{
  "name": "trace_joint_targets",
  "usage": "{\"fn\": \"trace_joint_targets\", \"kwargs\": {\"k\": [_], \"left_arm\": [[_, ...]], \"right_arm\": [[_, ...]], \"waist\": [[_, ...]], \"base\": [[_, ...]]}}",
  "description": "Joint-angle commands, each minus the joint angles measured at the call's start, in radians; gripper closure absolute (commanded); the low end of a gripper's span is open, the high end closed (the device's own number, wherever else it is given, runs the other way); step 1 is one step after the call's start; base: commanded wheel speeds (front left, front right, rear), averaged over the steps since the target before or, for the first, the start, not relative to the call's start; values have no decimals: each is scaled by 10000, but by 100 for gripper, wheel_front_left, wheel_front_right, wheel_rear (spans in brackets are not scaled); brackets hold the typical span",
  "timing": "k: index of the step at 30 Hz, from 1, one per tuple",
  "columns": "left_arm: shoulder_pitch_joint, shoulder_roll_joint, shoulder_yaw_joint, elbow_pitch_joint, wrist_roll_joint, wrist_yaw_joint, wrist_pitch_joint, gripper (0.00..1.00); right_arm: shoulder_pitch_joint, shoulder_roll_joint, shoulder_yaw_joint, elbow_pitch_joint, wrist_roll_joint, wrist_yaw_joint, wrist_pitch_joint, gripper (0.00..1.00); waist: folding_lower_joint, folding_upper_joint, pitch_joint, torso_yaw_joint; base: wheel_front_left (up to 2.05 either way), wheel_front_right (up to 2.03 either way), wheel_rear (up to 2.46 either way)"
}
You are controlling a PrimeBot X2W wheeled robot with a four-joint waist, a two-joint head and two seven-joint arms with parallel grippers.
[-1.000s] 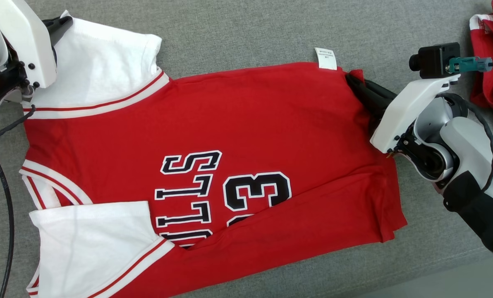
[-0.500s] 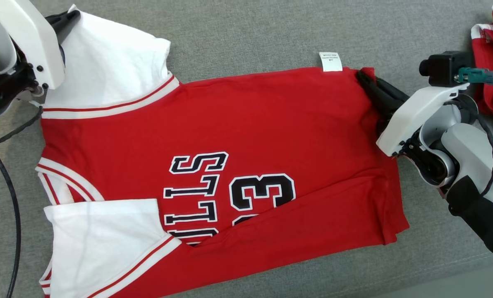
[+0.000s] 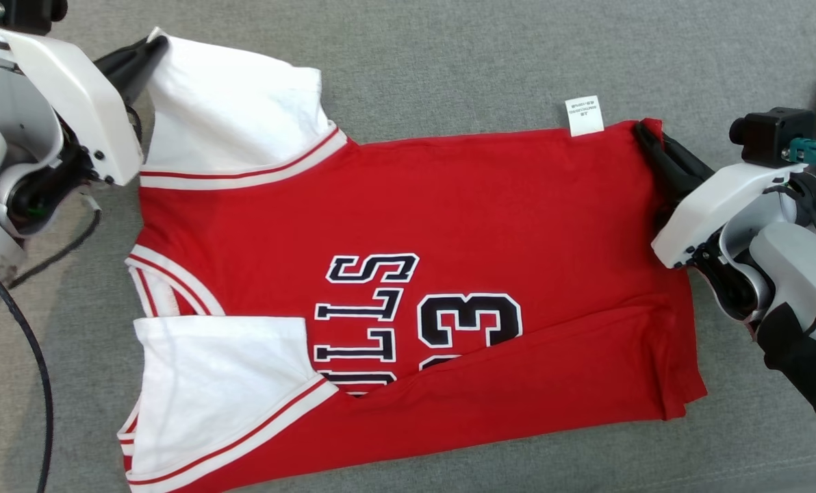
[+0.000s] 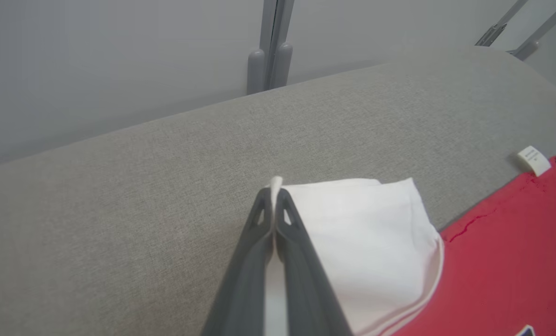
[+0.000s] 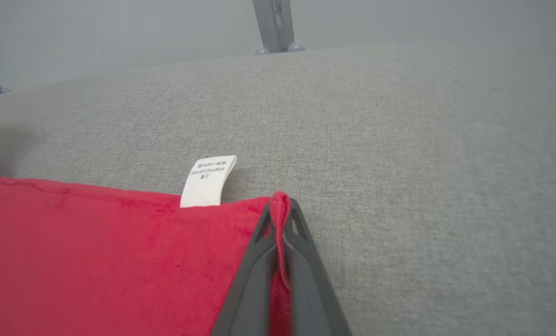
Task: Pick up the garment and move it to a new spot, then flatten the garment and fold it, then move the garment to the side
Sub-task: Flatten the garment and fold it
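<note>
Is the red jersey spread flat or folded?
Partly folded. The jersey lies flat, but its near side is turned over the front, hiding part of the lettering.

Red jersey with white sleeves lies spread flat, lower edge folded over, on grey cloth
</note>
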Motion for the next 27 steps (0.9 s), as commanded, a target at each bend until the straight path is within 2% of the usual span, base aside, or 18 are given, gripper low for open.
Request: {"fn": "trace_joint_targets", "kwargs": {"k": [1, 13, 23, 27], "left_arm": [[178, -11, -18, -51, -104, -13, -108, 100], [1209, 459, -747, -955, -401, -13, -2028, 100], [2209, 1115, -1411, -1868, -551, -11, -2894, 100], [2625, 1489, -1775, -2351, -505, -11, -2927, 100]], "right_arm": [[70, -101, 15, 66, -89, 3, -128, 100], [1205, -598, -595, -354, -997, 3, -266, 100], [2361, -1178, -785, -943, -1401, 3, -265, 100], [2763, -1364, -701, -1160, -1463, 3, -211, 100]], "waist": [[0, 0, -101, 98], [0, 0, -1021, 499], [0, 0, -1607, 819], [0, 0, -1819, 958]], "base": [[0, 0, 0], [0, 0, 0], [0, 0, 0], [0, 0, 0]]}}
